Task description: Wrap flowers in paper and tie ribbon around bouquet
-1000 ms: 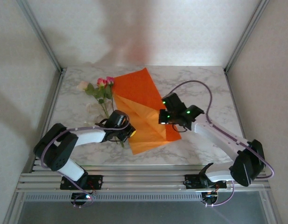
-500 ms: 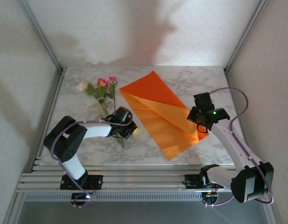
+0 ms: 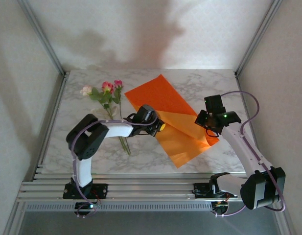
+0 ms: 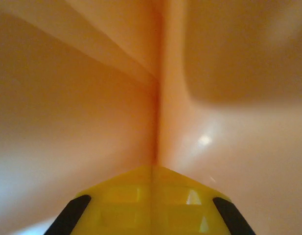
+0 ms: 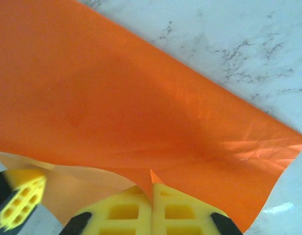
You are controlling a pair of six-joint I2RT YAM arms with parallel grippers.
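The orange paper (image 3: 155, 95) lies slantwise across the middle of the marble, with a paler flap folded over its centre. My left gripper (image 3: 159, 126) is at its left edge; the yellow fingers (image 4: 116, 200) are shut on a crease of the paper (image 4: 92, 98). At the right side my right gripper (image 3: 205, 126) has the flap's corner of paper (image 5: 116, 88) pinched at its tips (image 5: 151, 185). The flowers (image 3: 107, 89) lie bare at the back left, their stems (image 3: 122, 142) running toward the front. The ribbon is too pale to make out on the marble.
The marble table (image 3: 214, 83) has bare room at the back right and front left. Metal frame posts (image 3: 43, 34) and white walls close in the sides and back. An aluminium rail (image 3: 151, 188) carrying the arm bases runs along the near edge.
The right gripper swung the paper's flap out to the right, spreading the sheet. The left gripper left the flower stems, moved right and closed on the paper's left edge.
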